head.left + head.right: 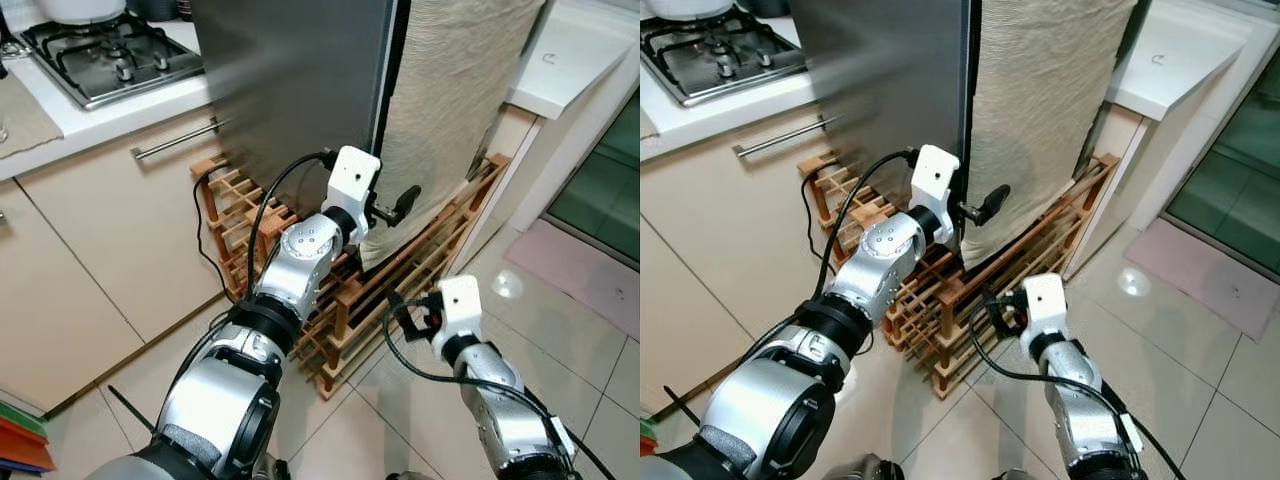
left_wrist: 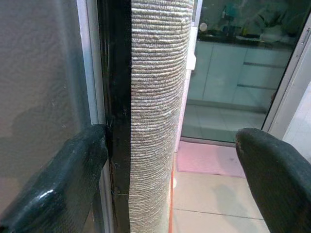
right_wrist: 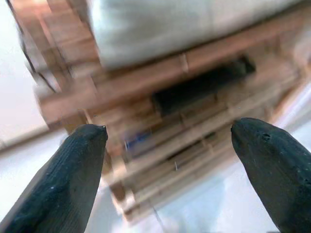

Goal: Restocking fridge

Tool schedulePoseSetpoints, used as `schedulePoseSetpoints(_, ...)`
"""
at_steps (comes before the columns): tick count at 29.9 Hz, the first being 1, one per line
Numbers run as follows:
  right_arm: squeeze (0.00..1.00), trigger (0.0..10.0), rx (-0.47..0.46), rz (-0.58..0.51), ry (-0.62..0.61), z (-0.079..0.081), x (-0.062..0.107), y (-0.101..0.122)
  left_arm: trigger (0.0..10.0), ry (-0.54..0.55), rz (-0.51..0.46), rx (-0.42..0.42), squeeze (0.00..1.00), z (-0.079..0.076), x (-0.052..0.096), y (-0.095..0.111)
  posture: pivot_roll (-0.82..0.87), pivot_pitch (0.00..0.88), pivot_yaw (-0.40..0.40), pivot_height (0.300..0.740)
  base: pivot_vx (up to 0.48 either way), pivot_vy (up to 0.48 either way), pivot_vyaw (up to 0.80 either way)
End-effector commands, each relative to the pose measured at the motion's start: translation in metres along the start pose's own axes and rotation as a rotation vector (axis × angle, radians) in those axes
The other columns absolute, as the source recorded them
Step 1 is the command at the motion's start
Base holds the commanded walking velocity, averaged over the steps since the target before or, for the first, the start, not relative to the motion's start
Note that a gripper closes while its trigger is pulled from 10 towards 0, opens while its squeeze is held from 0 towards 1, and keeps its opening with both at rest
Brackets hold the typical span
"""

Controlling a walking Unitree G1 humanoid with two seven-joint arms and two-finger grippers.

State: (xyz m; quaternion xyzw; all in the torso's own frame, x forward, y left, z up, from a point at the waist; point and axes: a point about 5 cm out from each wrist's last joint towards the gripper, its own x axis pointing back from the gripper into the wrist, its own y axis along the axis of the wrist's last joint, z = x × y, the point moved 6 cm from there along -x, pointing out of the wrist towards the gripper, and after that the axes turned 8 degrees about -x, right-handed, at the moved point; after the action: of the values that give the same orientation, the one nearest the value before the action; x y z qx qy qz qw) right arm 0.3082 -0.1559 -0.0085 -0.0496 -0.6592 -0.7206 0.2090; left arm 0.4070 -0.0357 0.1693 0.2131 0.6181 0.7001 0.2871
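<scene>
The fridge stands on a wooden rack on the floor, right of the counter that carries the gas hob, with a cloth hanging down its right side and a mat lying on the floor further right.

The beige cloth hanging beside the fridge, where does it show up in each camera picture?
Left eye: cloth upper middle, right of the grey fridge.
Right eye: cloth upper middle, above the wooden rack.
Left wrist: ribbed strip down the centre.
Right wrist: blurred pale band along the top.
Shared landmark: the wooden rack.
</scene>
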Motion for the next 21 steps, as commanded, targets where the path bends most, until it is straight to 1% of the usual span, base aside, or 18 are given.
schedulePoseSetpoints(1, 0.00, 10.0, 0.002, 0.032, -0.027, -0.010, 0.005, -0.012, 10.0, -0.170, -0.131, 0.076, 0.00, -0.067, -0.019, 0.037, -0.10, 0.000, 0.009, 0.730, 0.000, 0.000, 0.00)
schedulePoseSetpoints(2, 0.00, 10.0, 0.004, 0.062, -0.041, -0.015, 0.008, -0.022, 10.0, -0.177, -0.142, 0.082, 0.00, -0.068, -0.019, 0.040, -0.10, 0.000, 0.010, 0.730, 0.000, 0.000, 0.00)
schedulePoseSetpoints(3, 0.00, 10.0, 0.004, 0.062, -0.041, -0.015, 0.008, -0.022, 10.0, -0.177, -0.142, 0.082, 0.00, -0.068, -0.019, 0.040, -0.10, 0.000, 0.010, 0.730, 0.000, 0.000, 0.00)
schedulePoseSetpoints(4, 0.00, 10.0, 0.000, 0.116, -0.068, -0.025, 0.014, -0.039, 10.0, -0.195, -0.160, 0.097, 0.00, -0.070, -0.019, 0.047, -0.10, 0.000, 0.011, 0.730, 0.000, 0.000, 0.00)
schedulePoseSetpoints(7, 0.00, 10.0, -0.014, 0.175, -0.107, -0.036, 0.021, -0.056, 10.0, -0.214, -0.175, 0.108, 0.00, -0.074, -0.020, 0.052, -0.10, 0.000, 0.013, 0.730, 0.000, 0.000, 0.00)
schedulePoseSetpoints(8, 0.00, 10.0, -0.014, 0.175, -0.107, -0.036, 0.021, -0.056, 10.0, -0.214, -0.175, 0.108, 0.00, -0.074, -0.020, 0.052, -0.10, 0.000, 0.013, 0.730, 0.000, 0.000, 0.00)
schedulePoseSetpoints(10, 0.00, 10.0, -0.008, 0.216, -0.133, -0.042, 0.025, -0.068, 10.0, -0.227, -0.185, 0.115, 0.00, -0.076, -0.020, 0.055, -0.10, 0.000, 0.013, 0.730, 0.000, 0.000, 0.00)
schedulePoseSetpoints(12, 0.00, 10.0, -0.016, 0.233, -0.143, -0.045, 0.026, -0.073, 10.0, -0.250, -0.198, 0.123, 0.00, -0.081, -0.019, 0.059, -0.10, 0.000, 0.016, 0.730, 0.000, 0.000, 0.00)
schedulePoseSetpoints(14, 0.00, 10.0, -0.013, 0.237, -0.143, -0.045, 0.027, -0.074, 10.0, -0.261, -0.203, 0.127, 0.00, -0.082, -0.019, 0.061, -0.10, 0.000, 0.016, 0.730, 0.000, 0.000, 0.00)
schedulePoseSetpoints(16, 0.00, 10.0, -0.009, 0.242, -0.142, -0.045, 0.027, -0.076, 10.0, -0.313, -0.219, 0.141, 0.00, -0.090, -0.016, 0.064, -0.10, 0.000, 0.018, 0.730, 0.000, 0.000, 0.00)
schedulePoseSetpoints(17, 0.00, 10.0, -0.009, 0.242, -0.142, -0.045, 0.027, -0.076, 10.0, -0.313, -0.219, 0.141, 0.00, -0.090, -0.016, 0.064, -0.10, 0.000, 0.018, 0.730, 0.000, 0.000, 0.00)
schedulePoseSetpoints(18, 0.00, 10.0, -0.010, 0.239, -0.141, -0.045, 0.026, -0.075, 10.0, -0.340, -0.225, 0.150, 0.00, -0.094, -0.014, 0.065, -0.10, 0.000, 0.018, 0.730, 0.000, 0.000, 0.00)
schedulePoseSetpoints(19, 0.00, 10.0, -0.005, 0.229, -0.129, -0.043, 0.024, -0.073, 10.0, -0.424, -0.237, 0.162, 0.00, -0.105, -0.007, 0.066, -0.10, 0.000, 0.018, 0.730, 0.000, 0.000, 0.00)
schedulePoseSetpoints(21, 0.00, 10.0, 0.000, 0.222, -0.120, -0.042, 0.022, -0.072, 10.0, -0.475, -0.239, 0.167, 0.00, -0.110, -0.002, 0.065, -0.09, 0.000, 0.017, 0.730, 0.000, 0.000, 0.00)
